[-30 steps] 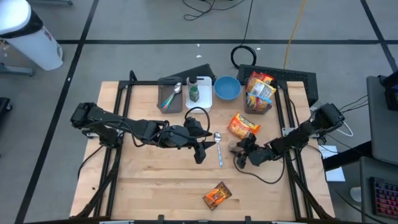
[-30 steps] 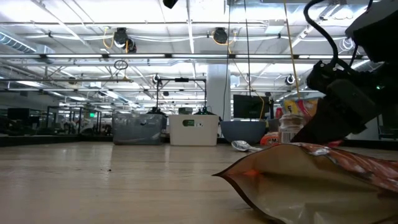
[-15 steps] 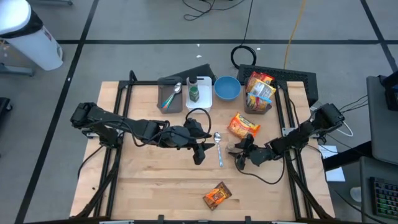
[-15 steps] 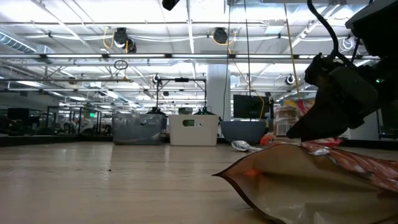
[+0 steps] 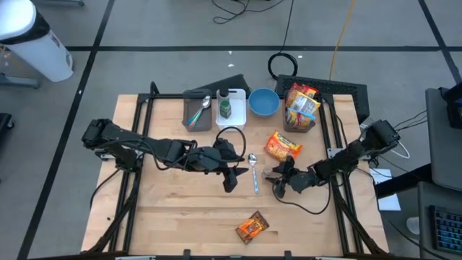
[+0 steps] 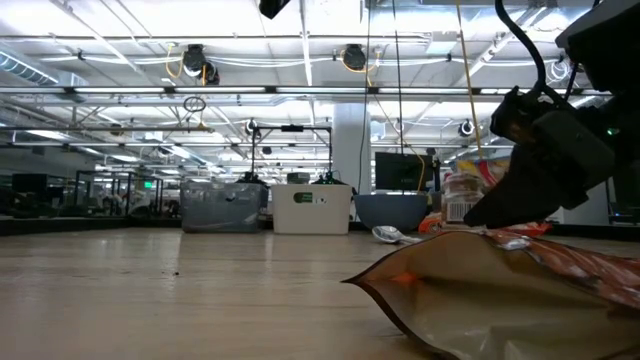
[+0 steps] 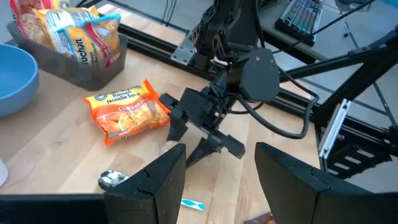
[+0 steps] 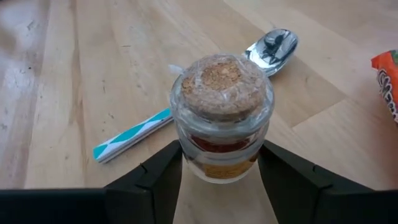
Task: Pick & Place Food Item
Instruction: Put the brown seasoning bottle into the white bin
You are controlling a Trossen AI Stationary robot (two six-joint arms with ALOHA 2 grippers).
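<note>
Little has shifted over the last second: from above, the right pincer (image 5: 276, 179) has kept its place beside the spoon (image 5: 253, 170), holding the jar (image 5: 272, 174), while the left arm has stayed put.

High view: the right pincer sits right of centre on the table (image 5: 180, 217), just beside the spoon, with the noodle pack (image 5: 282, 145) a little farther off. The left pincer (image 5: 232, 178) waits left of the spoon; a snack packet (image 5: 253, 227) lies alone near the front edge. Bowl (image 5: 263, 102) and bin (image 5: 301, 108) line the far side, likely as drop-off spots.

Low view: the right arm's dark head leans over the jar (image 6: 459, 198), which reads as raised a touch off the wood, though the packet (image 6: 500, 280) in front hides its base.

Left wrist view: the left pincer (image 7: 221, 171) is spread and empty, aimed at the right pincer (image 7: 205, 134) beside the noodle pack (image 7: 127, 112), probably just watching.

Right wrist view: the right fingers (image 8: 155, 174) pinch the cork-topped jar (image 8: 222, 118) by its glass sides, low on the body, which keeps it upright for carrying. The spoon (image 8: 205, 93) lies just beyond.
</note>
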